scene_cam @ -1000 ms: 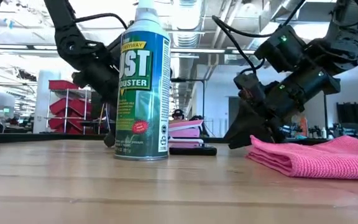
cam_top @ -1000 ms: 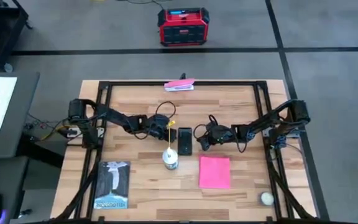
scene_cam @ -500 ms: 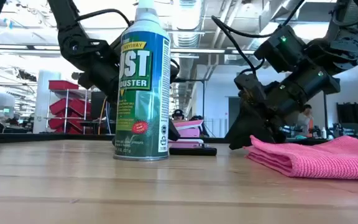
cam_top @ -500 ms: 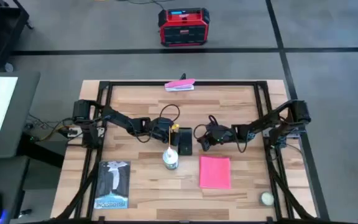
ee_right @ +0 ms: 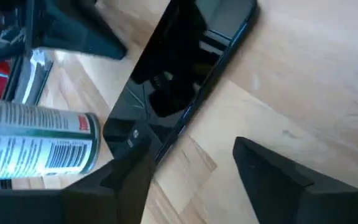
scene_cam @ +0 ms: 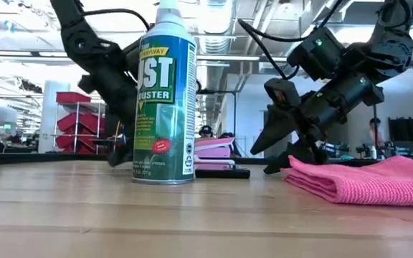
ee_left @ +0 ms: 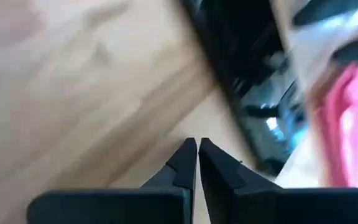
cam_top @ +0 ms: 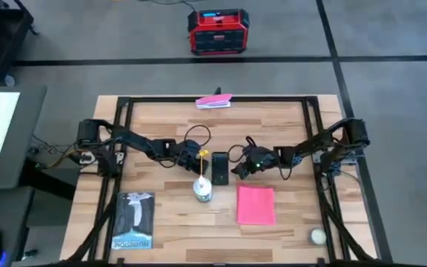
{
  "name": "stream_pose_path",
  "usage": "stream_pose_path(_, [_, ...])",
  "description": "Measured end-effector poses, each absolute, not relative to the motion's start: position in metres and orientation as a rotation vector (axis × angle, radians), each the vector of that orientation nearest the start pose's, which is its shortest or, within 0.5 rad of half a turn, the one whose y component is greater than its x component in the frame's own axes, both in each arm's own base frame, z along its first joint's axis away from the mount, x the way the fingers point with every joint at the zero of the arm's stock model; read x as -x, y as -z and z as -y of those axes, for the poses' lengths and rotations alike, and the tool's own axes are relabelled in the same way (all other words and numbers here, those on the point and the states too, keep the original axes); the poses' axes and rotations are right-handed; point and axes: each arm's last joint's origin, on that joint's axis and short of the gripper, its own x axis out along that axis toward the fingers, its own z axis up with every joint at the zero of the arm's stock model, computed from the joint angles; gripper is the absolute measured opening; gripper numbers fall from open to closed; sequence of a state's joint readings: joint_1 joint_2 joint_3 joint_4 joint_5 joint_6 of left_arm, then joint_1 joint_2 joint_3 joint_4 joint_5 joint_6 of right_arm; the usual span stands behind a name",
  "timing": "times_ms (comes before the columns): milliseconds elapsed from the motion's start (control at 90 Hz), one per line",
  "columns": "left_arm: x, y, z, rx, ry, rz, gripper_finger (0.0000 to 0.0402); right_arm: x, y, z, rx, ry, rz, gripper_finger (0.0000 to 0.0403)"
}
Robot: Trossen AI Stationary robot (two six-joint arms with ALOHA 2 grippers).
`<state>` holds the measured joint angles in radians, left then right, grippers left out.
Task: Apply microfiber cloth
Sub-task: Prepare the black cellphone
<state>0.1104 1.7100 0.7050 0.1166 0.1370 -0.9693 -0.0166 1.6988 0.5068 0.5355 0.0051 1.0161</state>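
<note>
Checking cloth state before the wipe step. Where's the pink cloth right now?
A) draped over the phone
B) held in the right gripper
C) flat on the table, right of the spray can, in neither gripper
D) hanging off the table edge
C: the pink cloth lies flat on the table right of the spray can; the right gripper is open beside the phone, holding nothing.
</note>
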Motion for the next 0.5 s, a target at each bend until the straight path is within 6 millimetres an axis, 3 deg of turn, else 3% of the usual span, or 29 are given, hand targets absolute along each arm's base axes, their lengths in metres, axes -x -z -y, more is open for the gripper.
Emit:
stream_pose_path(256, [-0.306, -0.101, -0.03, 1.004, -0.403, -0.811, 0.0, -0.282, -0.099, 0.005, -0.985, 0.356, -0.593, 0.0221])
stream_pose_path(500, [-0.324, -0.089, -0.033, 1.054, -0.337, -0.664, 0.0, -0.279, -0.096, 0.009, -0.992, 0.388, -0.626, 0.0221])
